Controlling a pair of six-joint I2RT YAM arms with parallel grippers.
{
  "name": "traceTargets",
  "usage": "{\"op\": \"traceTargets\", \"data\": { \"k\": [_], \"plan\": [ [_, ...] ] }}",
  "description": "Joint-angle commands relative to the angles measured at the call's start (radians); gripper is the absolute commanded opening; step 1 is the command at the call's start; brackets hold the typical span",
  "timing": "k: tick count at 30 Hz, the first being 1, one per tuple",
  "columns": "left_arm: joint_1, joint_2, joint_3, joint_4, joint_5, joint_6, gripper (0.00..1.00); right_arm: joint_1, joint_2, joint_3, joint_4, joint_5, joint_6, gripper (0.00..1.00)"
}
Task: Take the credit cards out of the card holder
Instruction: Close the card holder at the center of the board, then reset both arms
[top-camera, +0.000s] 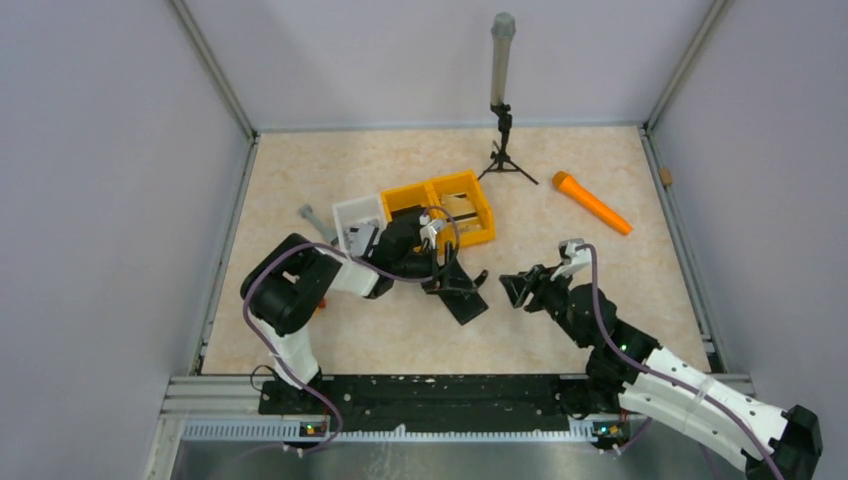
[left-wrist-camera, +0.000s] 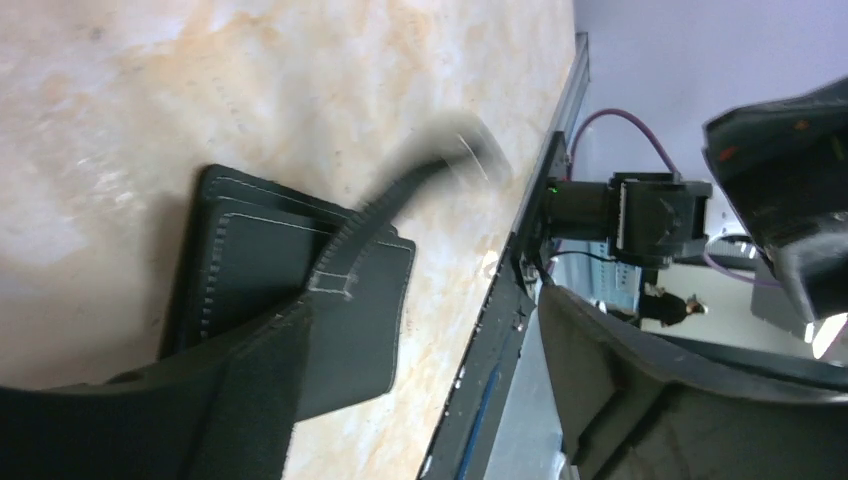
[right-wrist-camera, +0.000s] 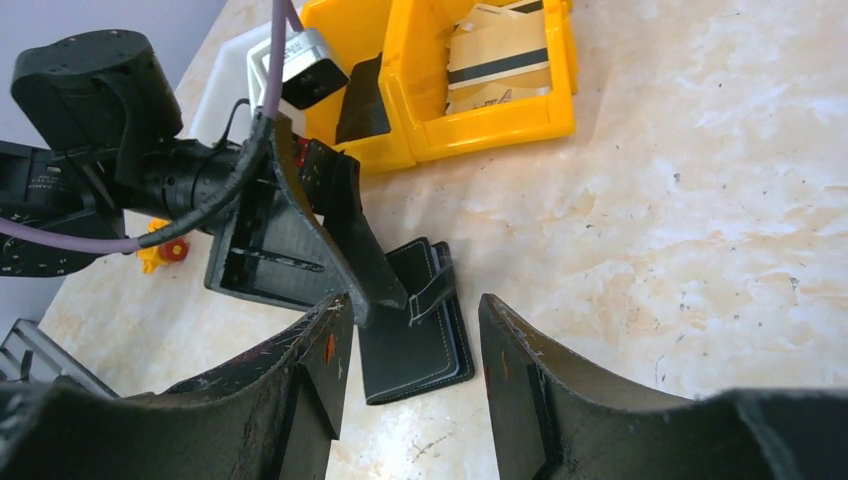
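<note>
The black card holder (top-camera: 464, 298) lies folded flat on the table, its short strap (right-wrist-camera: 433, 290) sticking up loose. In the left wrist view the card holder (left-wrist-camera: 270, 270) sits under one finger and its strap (left-wrist-camera: 425, 170) is blurred. My left gripper (top-camera: 450, 280) hovers just above it, open, jaws wide apart with nothing between them (left-wrist-camera: 420, 400). My right gripper (top-camera: 512, 287) stands open just right of the holder, which shows between its fingertips (right-wrist-camera: 413, 310). Pale credit cards (right-wrist-camera: 500, 62) with a dark stripe lie in the yellow bin (right-wrist-camera: 500, 125).
The yellow two-part bin (top-camera: 470, 232) and a white tray (top-camera: 352, 207) stand behind the left gripper. An orange cylinder (top-camera: 590, 202) lies at the back right, a small tripod with a grey tube (top-camera: 500, 90) at the back, and a grey tool (top-camera: 312, 217) at the left.
</note>
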Motion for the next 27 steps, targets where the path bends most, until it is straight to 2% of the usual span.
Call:
{"op": "traceTargets", "data": {
  "k": [1,8,12,14,18,22,24,27],
  "plan": [
    [-0.005,0.038,0.0,0.172,0.0,-0.031,0.97,-0.007,-0.013,0.0,-0.004,0.039,0.006,0.51],
    [-0.01,-0.008,-0.038,0.221,-0.002,-0.037,0.99,-0.007,-0.044,0.022,-0.051,0.063,-0.008,0.51],
    [-0.01,-0.178,-0.05,0.083,-0.038,0.038,0.99,-0.007,-0.074,0.036,-0.055,0.088,-0.055,0.5],
    [-0.01,-0.283,-0.047,-0.089,-0.09,0.108,0.99,-0.007,-0.068,0.043,-0.042,0.097,-0.083,0.5],
    [0.003,-0.503,-0.031,-0.371,-0.242,0.239,0.99,-0.008,-0.033,0.06,0.019,0.152,-0.14,0.5],
    [0.043,-0.717,-0.001,-0.669,-0.547,0.348,0.99,-0.014,0.035,0.112,0.058,0.232,-0.234,0.5],
    [0.081,-0.828,-0.004,-0.762,-0.713,0.391,0.99,-0.037,0.085,0.145,0.066,0.259,-0.264,0.5],
    [0.171,-0.939,-0.041,-0.791,-0.851,0.429,0.99,-0.142,0.157,0.174,0.089,0.201,-0.255,0.49]
  ]
}}
